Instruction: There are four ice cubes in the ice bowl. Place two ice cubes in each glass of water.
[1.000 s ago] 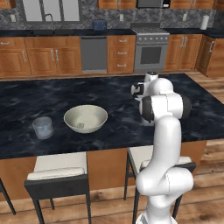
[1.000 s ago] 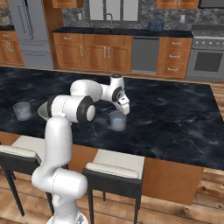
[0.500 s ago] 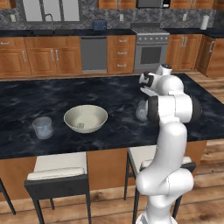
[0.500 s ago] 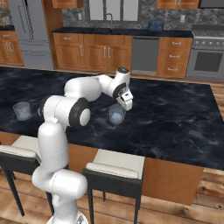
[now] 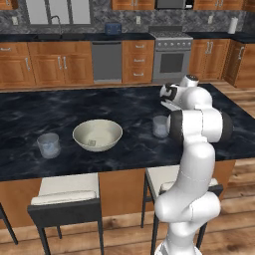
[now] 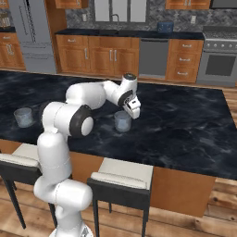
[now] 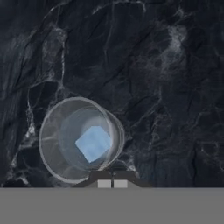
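Observation:
In the hand view a glass of water (image 7: pixel 81 139) sits on the dark counter with one pale blue ice cube (image 7: pixel 92 143) inside it. My gripper (image 7: pixel 112 183) hangs just beside its rim, fingertips pressed together and holding nothing. From the left base view the gripper (image 5: pixel 167 102) is above and slightly behind this glass (image 5: pixel 160 126). The cream ice bowl (image 5: pixel 97 134) stands to its left with a small pale ice cube (image 5: pixel 92 144) on its bottom. The other glass of water (image 5: pixel 49 145) is further left. The right base view shows the gripper (image 6: pixel 134 111), the near glass (image 6: pixel 122 121) and the far glass (image 6: pixel 23 116).
Two stools (image 5: pixel 64 198) stand against the island's near edge. My own arm's elbow (image 6: pixel 74 120) hangs over the counter's near left part. Cabinets, a dishwasher and an oven (image 5: pixel 172 60) line the far wall.
The fingers have closed from partly open to shut with nothing between them. The hand has drifted a little to the right above the near glass, and the arm's elbow has swung.

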